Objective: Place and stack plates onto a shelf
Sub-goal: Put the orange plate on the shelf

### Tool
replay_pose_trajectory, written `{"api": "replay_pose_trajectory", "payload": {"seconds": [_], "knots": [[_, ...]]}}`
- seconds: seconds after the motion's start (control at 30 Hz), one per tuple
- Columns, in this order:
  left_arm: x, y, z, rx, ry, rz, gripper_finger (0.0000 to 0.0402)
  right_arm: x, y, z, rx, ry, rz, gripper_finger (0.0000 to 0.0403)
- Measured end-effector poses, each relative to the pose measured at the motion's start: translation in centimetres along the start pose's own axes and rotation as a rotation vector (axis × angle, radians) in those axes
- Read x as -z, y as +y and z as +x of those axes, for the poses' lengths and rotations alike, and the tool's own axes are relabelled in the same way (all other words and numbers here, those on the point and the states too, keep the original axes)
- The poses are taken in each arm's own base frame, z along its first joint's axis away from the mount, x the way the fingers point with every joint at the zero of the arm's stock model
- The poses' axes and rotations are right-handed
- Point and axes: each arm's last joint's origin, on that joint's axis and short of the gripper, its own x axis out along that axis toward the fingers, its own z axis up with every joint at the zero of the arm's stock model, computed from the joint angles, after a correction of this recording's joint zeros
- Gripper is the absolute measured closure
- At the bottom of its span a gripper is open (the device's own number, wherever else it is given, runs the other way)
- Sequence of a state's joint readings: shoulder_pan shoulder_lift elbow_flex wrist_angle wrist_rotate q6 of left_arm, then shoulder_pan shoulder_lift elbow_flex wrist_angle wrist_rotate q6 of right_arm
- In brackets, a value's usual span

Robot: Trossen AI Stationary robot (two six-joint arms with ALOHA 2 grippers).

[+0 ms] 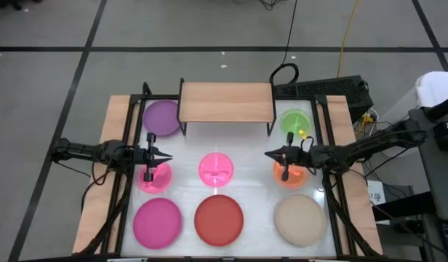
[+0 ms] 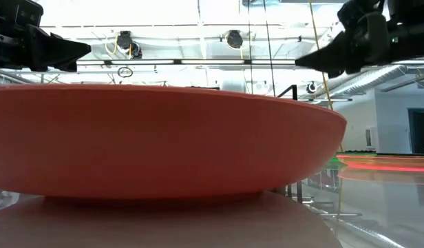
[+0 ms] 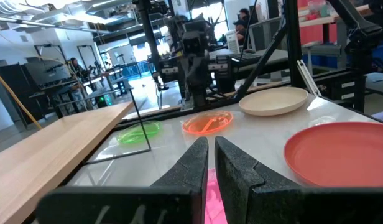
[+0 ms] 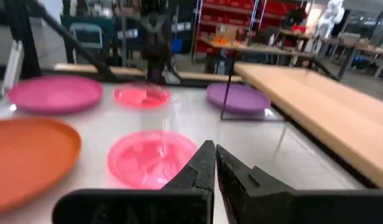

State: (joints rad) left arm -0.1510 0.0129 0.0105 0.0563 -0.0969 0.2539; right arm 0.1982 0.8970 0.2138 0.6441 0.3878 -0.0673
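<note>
Right now nothing is stacked: the shelf [image 1: 225, 102] stands bare at the far side of the desk [image 1: 186, 191], and every plate lies on the desk around it. My left claw [image 1: 168, 157] hovers above the small pink plate [image 1: 154, 176], nearer me than the shelf's left legs, its jaws drawn narrow and empty. My right claw [image 1: 268, 154] hangs above the orange divided plate [image 1: 292, 174], nearer me than the shelf's right legs, pinched fully together, holding nothing.

To start well, I judge I must spread one claw first, then dip to a plate's rim, since these shallow plates offer only the edge to pinch. The purple plate [image 1: 161, 117] lies just beside the shelf's left end; the green plate [image 1: 294, 121] lies beside its right end. Larger flat ones should go on the shelf first, so the smaller divided ones nest on top.
</note>
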Motion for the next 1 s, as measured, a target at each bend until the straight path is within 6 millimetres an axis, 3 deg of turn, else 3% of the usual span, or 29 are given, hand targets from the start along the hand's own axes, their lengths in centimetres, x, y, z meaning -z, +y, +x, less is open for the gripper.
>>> {"api": "replay_pose_trajectory", "payload": {"seconds": [0.6,0.83,1.0], "knots": [[0.0,0.0,0.0,0.000,0.000,0.000,0.0366,1.7,0.7,1.4,-0.023,0.086,-0.105,0.0403],[0.0,0.0,0.0,0.000,0.000,0.000,0.0366,0.6,1.5,2.7,-0.173,0.081,-0.092,0.0403],[0.0,0.0,0.0,0.000,0.001,0.000,0.0366,-0.9,3.3,5.3,-0.493,0.147,0.015,0.0403]]}}
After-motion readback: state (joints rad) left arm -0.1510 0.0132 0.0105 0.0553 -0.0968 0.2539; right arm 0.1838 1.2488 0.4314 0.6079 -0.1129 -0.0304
